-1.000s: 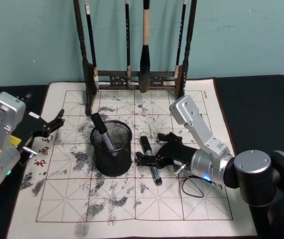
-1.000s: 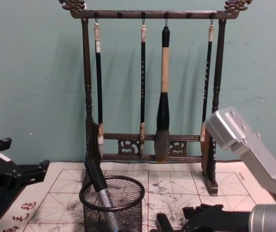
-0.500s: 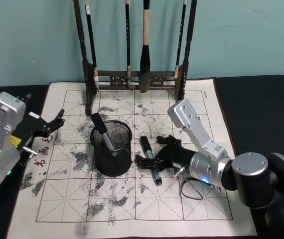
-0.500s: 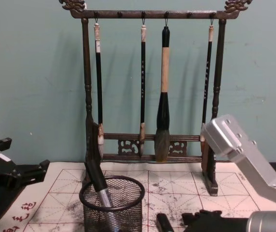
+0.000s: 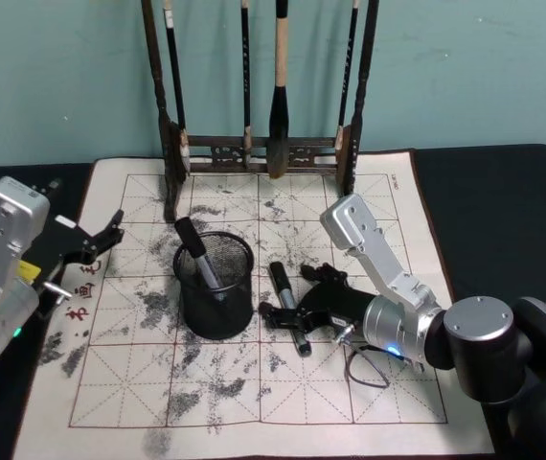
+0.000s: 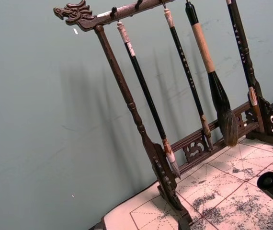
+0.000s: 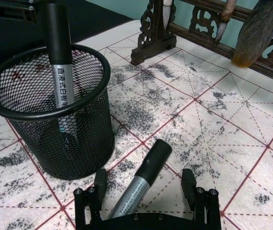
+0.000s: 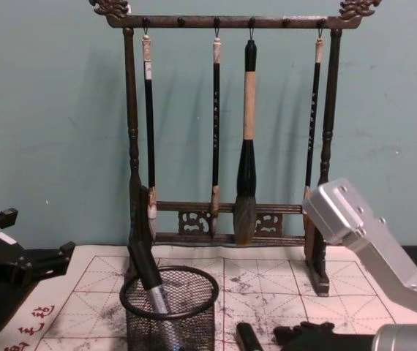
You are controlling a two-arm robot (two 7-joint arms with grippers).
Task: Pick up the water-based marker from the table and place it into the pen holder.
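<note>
A black and silver water-based marker lies on the ink-stained paper just right of the pen holder, a black wire-mesh cup. My right gripper is low over the marker and open. In the right wrist view the marker lies between the two fingers, and its black cap points away from the wrist. Another marker leans inside the pen holder. My left gripper rests open at the paper's left edge.
A tall dark wooden rack hung with several brushes stands at the back of the gridded paper sheet. Black tabletop surrounds the sheet. A thin cable loop lies beside my right wrist.
My right arm has come down and shifted slightly left, bringing the open gripper closer around the marker on the table. The left arm and the pen holder have not moved.
</note>
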